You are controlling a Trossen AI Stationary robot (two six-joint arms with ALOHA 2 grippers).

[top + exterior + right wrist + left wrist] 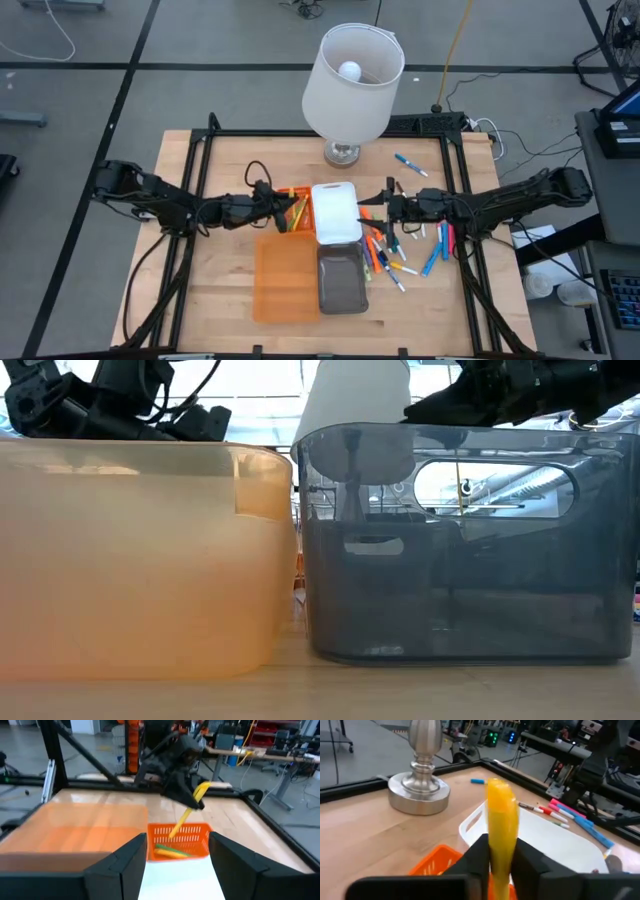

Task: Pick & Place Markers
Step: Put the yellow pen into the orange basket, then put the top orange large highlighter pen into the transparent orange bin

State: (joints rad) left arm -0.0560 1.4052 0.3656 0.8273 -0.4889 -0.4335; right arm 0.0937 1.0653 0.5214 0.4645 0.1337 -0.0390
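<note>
The left end effector (192, 795) is clamped on a yellow marker (501, 827) and holds it tilted above the small orange basket (182, 840), which already contains markers and sits against the white tray (336, 212). The right end effector (387, 207) hovers just beside the white tray with its fingers (122, 865) partly open and nothing between them. The remaining markers (400, 250) lie scattered on the bench (200, 300) beneath the right arm, next to the grey tray (342, 280).
</note>
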